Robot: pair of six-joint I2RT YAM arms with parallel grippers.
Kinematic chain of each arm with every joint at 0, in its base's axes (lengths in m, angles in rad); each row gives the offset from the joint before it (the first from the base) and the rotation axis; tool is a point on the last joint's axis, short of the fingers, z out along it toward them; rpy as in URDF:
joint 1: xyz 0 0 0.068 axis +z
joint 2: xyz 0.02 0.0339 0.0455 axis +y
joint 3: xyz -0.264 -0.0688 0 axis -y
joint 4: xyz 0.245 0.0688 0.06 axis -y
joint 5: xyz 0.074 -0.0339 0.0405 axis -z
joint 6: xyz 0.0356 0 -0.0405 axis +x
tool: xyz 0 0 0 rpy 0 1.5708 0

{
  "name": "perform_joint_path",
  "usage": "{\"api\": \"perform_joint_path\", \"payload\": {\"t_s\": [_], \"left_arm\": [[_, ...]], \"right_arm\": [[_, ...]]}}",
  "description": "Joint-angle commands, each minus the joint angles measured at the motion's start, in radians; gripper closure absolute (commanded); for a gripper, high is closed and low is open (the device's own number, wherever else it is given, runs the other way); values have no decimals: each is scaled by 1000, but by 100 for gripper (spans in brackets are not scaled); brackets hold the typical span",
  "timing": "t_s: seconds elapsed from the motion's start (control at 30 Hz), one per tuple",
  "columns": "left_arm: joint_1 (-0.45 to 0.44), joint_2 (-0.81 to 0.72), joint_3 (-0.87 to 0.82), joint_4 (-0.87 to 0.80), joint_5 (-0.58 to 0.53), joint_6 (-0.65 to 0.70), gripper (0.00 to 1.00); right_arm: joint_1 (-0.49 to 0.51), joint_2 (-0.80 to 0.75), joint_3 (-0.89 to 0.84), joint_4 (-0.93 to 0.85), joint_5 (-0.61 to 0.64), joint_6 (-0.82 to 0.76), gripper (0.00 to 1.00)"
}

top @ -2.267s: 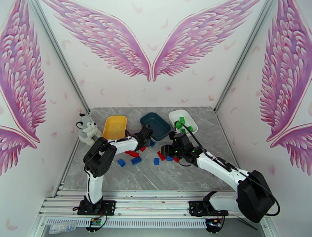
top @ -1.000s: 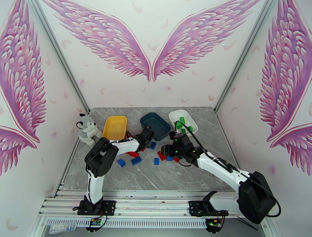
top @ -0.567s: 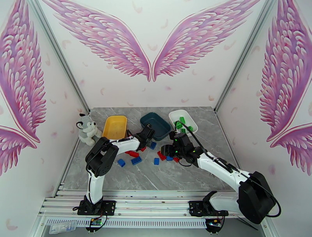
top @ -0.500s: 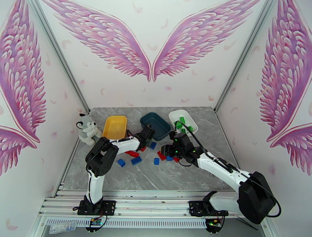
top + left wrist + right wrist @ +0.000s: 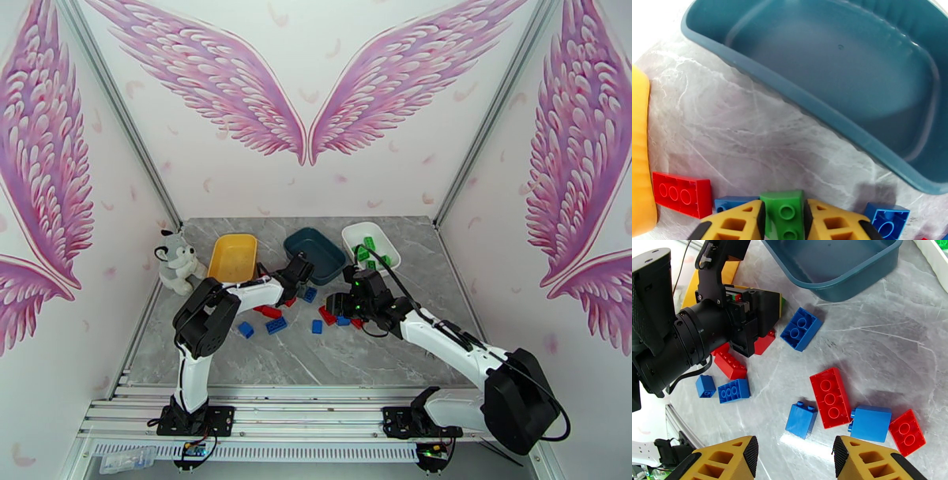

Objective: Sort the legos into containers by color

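Marble table [image 5: 316,355] | left hand [image 5: 783,218] now closed on green lego [image 5: 784,204]

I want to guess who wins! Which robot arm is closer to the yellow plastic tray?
Left. The left gripper sits just right of the yellow plastic tray, shut on a small green brick. The right gripper hangs farther right, over loose red and blue bricks.

- Yellow tray [image 5: 233,257], teal tray [image 5: 316,253] and white tray [image 5: 353,234] stand in a row along the tabletop's far edge, yellow leftmost.
- Green bricks [image 5: 366,245] lie in the white tray.
- Red bricks [image 5: 830,397] and blue bricks [image 5: 801,329] lie scattered mid-tabletop, in front of the trays.
- One green brick [image 5: 782,198] is clamped in the left gripper [image 5: 784,210], near the teal tray.
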Motion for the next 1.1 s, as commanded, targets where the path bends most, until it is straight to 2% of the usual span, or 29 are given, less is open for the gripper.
{"api": "perform_joint_path", "payload": {"t_s": [0.0, 0.47, 0.67, 1.07], "left_arm": [[-23, -21, -52, 0, -10, -25, 68], [-63, -99, -136, 39, -8, -85, 70], [-65, -99, -120, 25, -45, -78, 60], [-38, -26, -65, 4, -48, -51, 56]], "right_arm": [[-2, -30, 7, -21, -2, -10, 43], [-4, -44, 4, -24, -5, -10, 42], [-5, -44, 4, -24, -5, -8, 42], [-9, -57, 1, -27, -7, -8, 42]]}}
